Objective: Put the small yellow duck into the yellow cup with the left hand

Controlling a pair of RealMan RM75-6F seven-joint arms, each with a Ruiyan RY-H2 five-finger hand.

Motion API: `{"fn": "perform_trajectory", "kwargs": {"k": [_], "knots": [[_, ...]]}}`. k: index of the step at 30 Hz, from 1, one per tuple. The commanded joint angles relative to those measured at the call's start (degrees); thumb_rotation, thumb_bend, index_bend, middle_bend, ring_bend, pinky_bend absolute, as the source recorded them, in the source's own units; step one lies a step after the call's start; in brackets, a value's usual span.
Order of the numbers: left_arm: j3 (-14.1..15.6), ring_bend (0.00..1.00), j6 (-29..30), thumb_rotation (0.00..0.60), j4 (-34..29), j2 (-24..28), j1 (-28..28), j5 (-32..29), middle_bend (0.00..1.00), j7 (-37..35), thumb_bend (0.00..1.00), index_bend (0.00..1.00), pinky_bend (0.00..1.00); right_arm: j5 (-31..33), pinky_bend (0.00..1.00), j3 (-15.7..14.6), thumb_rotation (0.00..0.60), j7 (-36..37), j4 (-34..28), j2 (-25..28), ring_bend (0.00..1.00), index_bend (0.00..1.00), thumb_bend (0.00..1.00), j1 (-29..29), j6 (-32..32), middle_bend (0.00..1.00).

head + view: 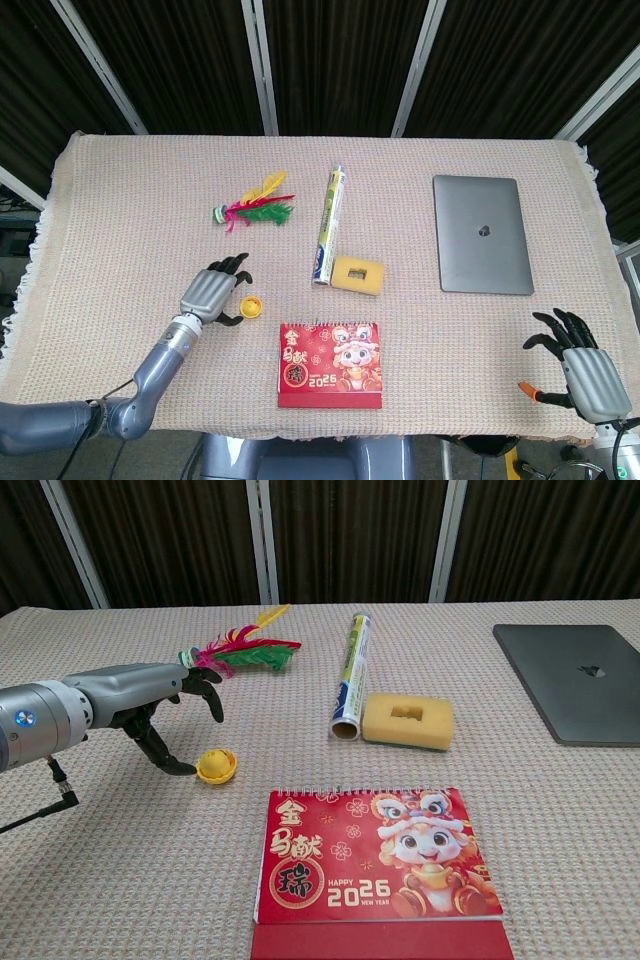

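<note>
A low yellow cup [251,307] [216,767] stands on the woven cloth, left of centre. The small yellow duck [215,763] lies inside it; only a yellow lump with an orange spot shows, and I can hardly tell it from the cup. My left hand [211,293] [165,716] hovers just left of the cup with its dark fingers spread and arched, holding nothing. One fingertip reaches close to the cup's left side. At the near right table edge, my right hand [578,362] hovers with fingers spread and empty; it shows only in the head view.
A red 2026 desk calendar [330,363] [375,855] lies just right of and nearer than the cup. Behind are a feather shuttlecock [250,207] [240,648], a rolled tube [330,225] [350,675], a yellow sponge [358,275] [407,720] and a closed grey laptop [482,233] [580,680].
</note>
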Motion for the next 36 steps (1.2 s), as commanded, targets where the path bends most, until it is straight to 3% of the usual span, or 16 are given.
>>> {"fn": "perform_trajectory", "kwargs": {"k": [1,10,15,19,20,24,31,36], "knots": [[-0.1,0.06,0.4,0.600,0.3,2.1,0.5,2.6,0.00,-1.7,0.17,0.25,0.17,0.0,0.00,0.0,0.600,0.0,0.0,0.0,0.00,0.42,0.00,0.0,0.0,0.13],[1.0,0.04,4.0,0.600,0.4,9.2,3.6,14.2,0.00,-8.4,0.23,0.21,0.17,0.1,0.00,0.1,0.600,-0.3,0.0,0.0,0.00,0.42,0.00,-0.1,0.2,0.13],[5.1,0.00,10.1,0.600,-0.8,16.7,8.3,25.5,0.00,-15.5,0.24,0.19,0.11,-0.1,0.00,0.2,0.600,-0.7,0.2,-0.2,0.00,0.42,0.00,-0.3,0.8,0.13],[7.7,0.00,17.6,0.600,-4.4,23.1,14.6,30.7,0.00,-24.7,0.24,0.18,0.08,-0.3,0.00,0.4,0.600,-1.6,0.4,-0.6,0.00,0.42,0.00,-0.4,1.4,0.13],[9.3,0.00,20.0,0.600,-6.9,25.2,17.8,30.3,0.00,-27.4,0.25,0.17,0.08,-0.4,0.00,0.4,0.600,-2.0,0.5,-0.7,0.00,0.42,0.00,-0.3,1.2,0.13],[10.8,0.00,21.4,0.600,-9.7,27.1,20.7,31.1,0.00,-29.6,0.27,0.16,0.07,-0.3,0.00,0.4,0.600,-2.3,0.3,-0.7,0.00,0.42,0.00,-0.2,1.1,0.13],[11.9,0.00,20.3,0.600,-10.3,25.4,23.6,30.2,0.00,-30.9,0.27,0.15,0.07,0.1,0.00,0.7,0.600,-3.0,-0.2,-0.9,0.00,0.42,0.00,0.1,0.5,0.13],[11.1,0.00,19.2,0.600,-9.5,25.5,24.4,29.0,0.00,-32.0,0.27,0.15,0.07,0.6,0.00,0.8,0.600,-3.0,-0.4,-0.9,0.00,0.42,0.00,0.5,-0.2,0.13]]}}
